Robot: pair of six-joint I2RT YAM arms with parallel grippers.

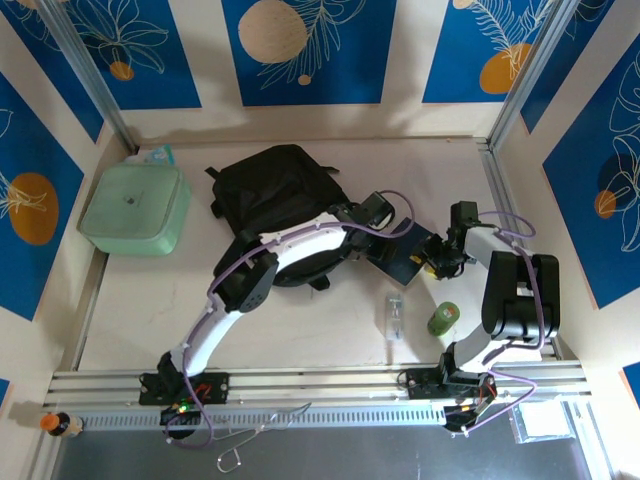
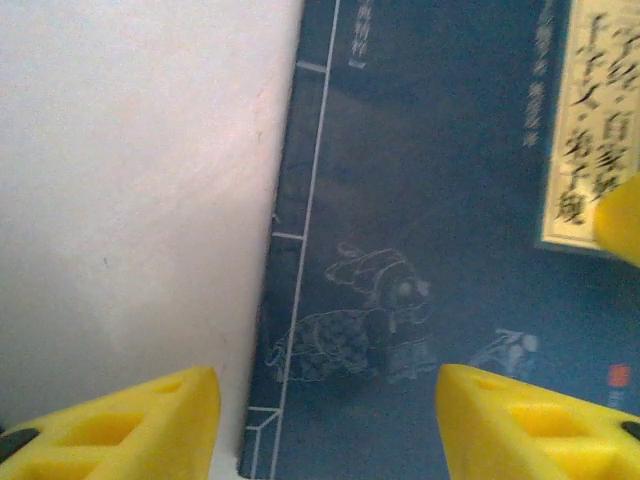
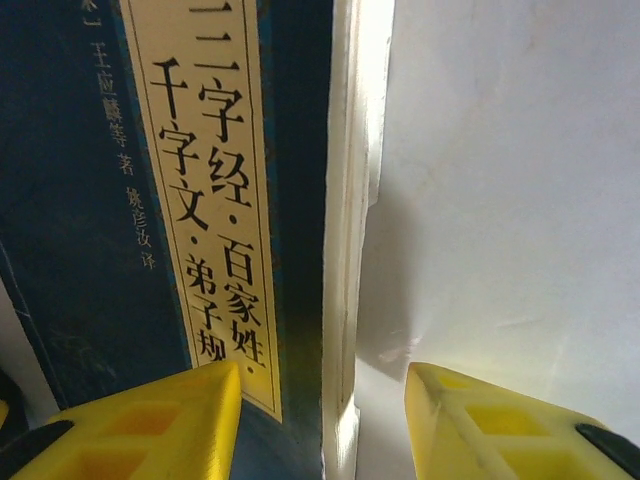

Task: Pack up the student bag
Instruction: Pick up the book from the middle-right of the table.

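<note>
White table, blue-panelled walls. The student bag lies back-centre, and you have nothing visibly packed in it yet. Left gripper and right gripper are both spread, straddling opposite edges of the dark blue book beside the bag, not pinching. Left to load, I'd judge: book, clear bottle, green cylinder.

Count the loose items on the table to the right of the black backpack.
3. The dark blue book lies closest to the backpack; the clear bottle lies nearer the arm bases; the green roll sits right of that bottle. The arms may hide others.
</note>
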